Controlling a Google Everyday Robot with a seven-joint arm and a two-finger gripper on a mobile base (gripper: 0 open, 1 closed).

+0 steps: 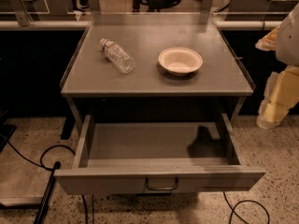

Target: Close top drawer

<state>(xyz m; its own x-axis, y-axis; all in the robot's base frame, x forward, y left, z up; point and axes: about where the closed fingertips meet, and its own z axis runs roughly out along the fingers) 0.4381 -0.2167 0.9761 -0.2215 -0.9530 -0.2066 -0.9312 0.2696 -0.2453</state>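
Note:
The top drawer [154, 141] is a wide shallow grey metal tray, pulled far out of the grey cabinet [140, 83] toward the camera. Its inside shows no objects, only a dark shadow at the right. Its flat front panel [103, 181] faces the camera low in the view and carries a small dark loop handle [161, 185]. My gripper [274, 107] shows as pale yellowish-white parts at the right edge of the view. It is to the right of the cabinet, beyond the drawer's right side wall, and apart from the drawer.
A clear plastic bottle [117, 56] lies on its side on the cabinet top, beside a white bowl [180, 61]. Black cables [51, 149] run over the speckled floor at both sides. A dark pole [46, 195] leans at the lower left. A rail [37, 25] runs behind.

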